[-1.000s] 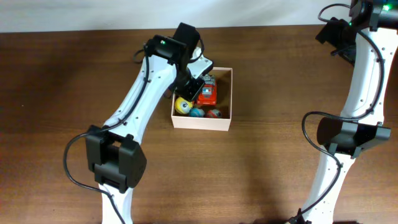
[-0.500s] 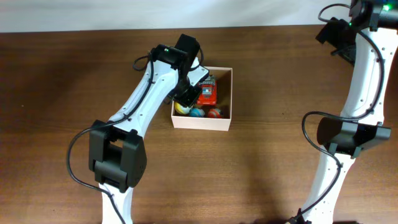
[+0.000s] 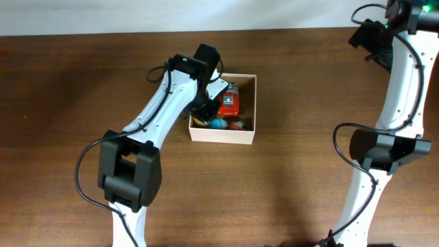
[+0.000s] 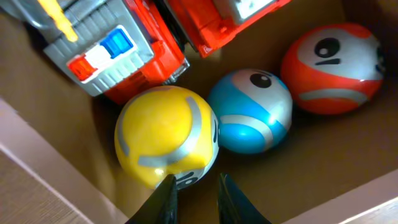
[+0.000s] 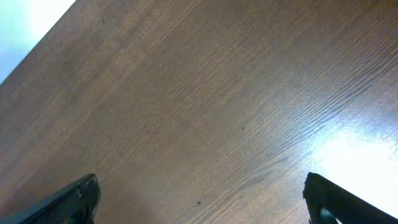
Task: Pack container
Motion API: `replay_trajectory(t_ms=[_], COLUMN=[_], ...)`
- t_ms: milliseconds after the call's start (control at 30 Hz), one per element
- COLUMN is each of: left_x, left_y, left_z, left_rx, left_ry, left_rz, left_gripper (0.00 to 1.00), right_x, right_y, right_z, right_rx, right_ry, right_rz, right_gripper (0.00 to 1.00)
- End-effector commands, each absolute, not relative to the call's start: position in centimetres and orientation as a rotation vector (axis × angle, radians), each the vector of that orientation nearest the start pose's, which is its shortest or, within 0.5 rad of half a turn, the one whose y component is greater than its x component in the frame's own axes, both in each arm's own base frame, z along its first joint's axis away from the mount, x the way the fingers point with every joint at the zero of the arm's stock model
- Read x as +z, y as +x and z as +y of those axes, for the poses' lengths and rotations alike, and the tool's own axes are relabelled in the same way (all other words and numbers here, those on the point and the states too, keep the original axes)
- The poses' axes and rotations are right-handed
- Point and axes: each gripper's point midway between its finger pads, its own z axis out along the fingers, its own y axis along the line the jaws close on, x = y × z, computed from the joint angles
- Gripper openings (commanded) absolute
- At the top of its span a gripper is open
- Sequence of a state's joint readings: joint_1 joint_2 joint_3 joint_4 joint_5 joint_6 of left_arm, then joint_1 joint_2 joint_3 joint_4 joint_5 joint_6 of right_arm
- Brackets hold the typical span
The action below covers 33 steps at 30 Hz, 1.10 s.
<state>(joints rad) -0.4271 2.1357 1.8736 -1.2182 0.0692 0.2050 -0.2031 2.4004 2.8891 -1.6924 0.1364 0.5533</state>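
Observation:
The container (image 3: pixel 223 135), a shallow cream-white box, sits on the brown table near the centre. It holds a yellow ball (image 4: pixel 165 134), a blue ball (image 4: pixel 252 112), a red ball (image 4: pixel 329 65) and a red toy vehicle (image 4: pixel 124 50). My left gripper (image 4: pixel 194 186) hangs inside the box's left front corner, shut. Nothing is between its tips, which sit just short of the yellow ball. From overhead the left gripper (image 3: pixel 204 110) covers most of that ball. My right gripper (image 5: pixel 202 190) is open over bare wood at the far right, well away from the box.
The container's tan inner wall (image 4: pixel 37 143) runs close along the left of my left fingers. The right arm (image 3: pixel 401 82) stands along the table's right side. The white area beyond the table's far edge (image 3: pixel 103 17) runs across the top.
My left wrist has dropped lower into the box's left front corner and now covers the yellow ball from overhead. Its jaws closed the last bit. The right arm has not moved.

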Motion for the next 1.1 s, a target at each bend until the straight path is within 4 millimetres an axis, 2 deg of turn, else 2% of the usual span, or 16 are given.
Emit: replay_trajectory(t_ms=[0,400,533,767,967,1067], left_x=[7.2,7.1,7.7,10.4,13.8,15.6], left_y=[38.9,39.0,39.2,39.9,41.0,41.6], left_z=[-18.7,-18.7,-18.8,-19.1,-19.5,-19.1], left_rx=[-0.105,-0.105,-0.107,-0.112,-0.12,-0.075], left_ry=[0.944,0.943,0.941,0.918,0.834,0.763], left_rz=[2.944,2.941,2.935,2.907,2.866,2.853], left_gripper=[0.23,0.23,0.22,0.23,0.27,0.28], right_x=[24.7,24.7,24.7,24.7,24.7,24.7], right_y=[47.3,47.3,47.3,47.3,47.3,47.3], right_z=[-12.2,-12.2,-12.2,-12.2,-12.2,-12.2], right_rx=[-0.086,-0.086,-0.086,-0.086,-0.086,-0.086], right_ry=[1.051,1.051,1.051,1.051,1.051,1.051], right_rz=[2.507,2.507,2.507,2.507,2.507,2.507], right_gripper=[0.99,0.99,0.99,0.99,0.99,0.99])
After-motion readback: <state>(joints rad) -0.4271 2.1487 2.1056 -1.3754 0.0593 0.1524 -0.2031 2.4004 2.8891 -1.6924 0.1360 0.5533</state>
